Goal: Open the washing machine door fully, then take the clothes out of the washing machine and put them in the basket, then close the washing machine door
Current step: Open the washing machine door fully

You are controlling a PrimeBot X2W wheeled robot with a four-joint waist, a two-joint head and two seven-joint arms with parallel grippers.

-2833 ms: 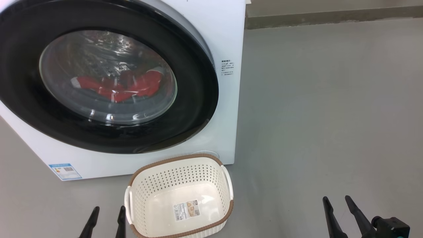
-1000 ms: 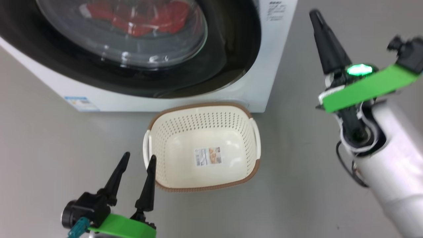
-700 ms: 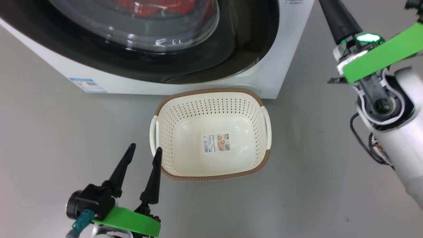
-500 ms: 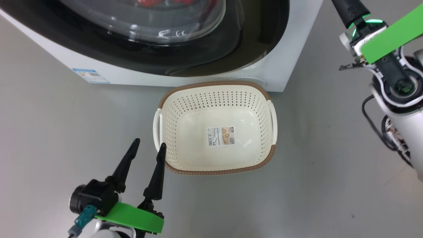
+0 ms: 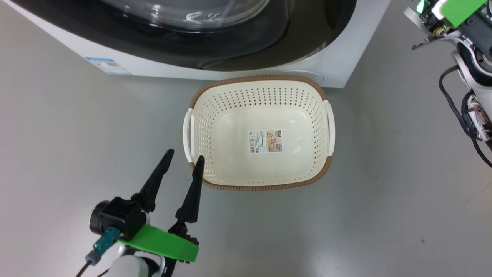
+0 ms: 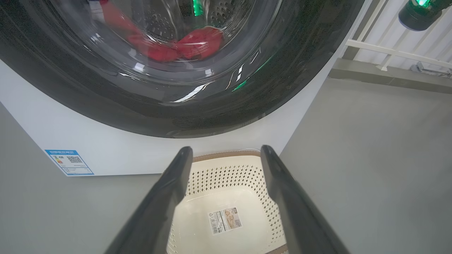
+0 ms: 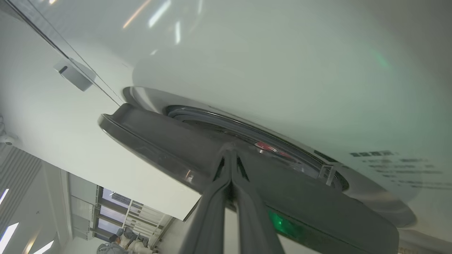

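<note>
1. At lower left of the head view, the left pincer (image 5: 184,155) hangs spread wide and empty; its inner fingertip lies just beside the near left corner of the basket (image 5: 261,78).
2. Behind it stands the washing machine (image 5: 57,42); the clothes (image 6: 197,42) lie inside the drum, behind the glass; judged soft, light and limp, they will drape and may snag on the way out; pinch a bunched fold, not a flat panel.
3. Centre: the basket sits empty on the floor, close against the machine's base; judged light, rigid plastic, it will slide if knocked; release clothes from above.
4. Right: the washing machine door (image 7: 159,141) has a stiff, glossy rim, judged slippery and fairly heavy on its hinge; take hold at the free edge, hooking behind the rim.
5. Far right: the right pincer (image 7: 230,153) is pressed narrow, fingers together, holding nothing; its tip meets the rim's edge; whether it reaches behind the rim cannot be told.
</note>
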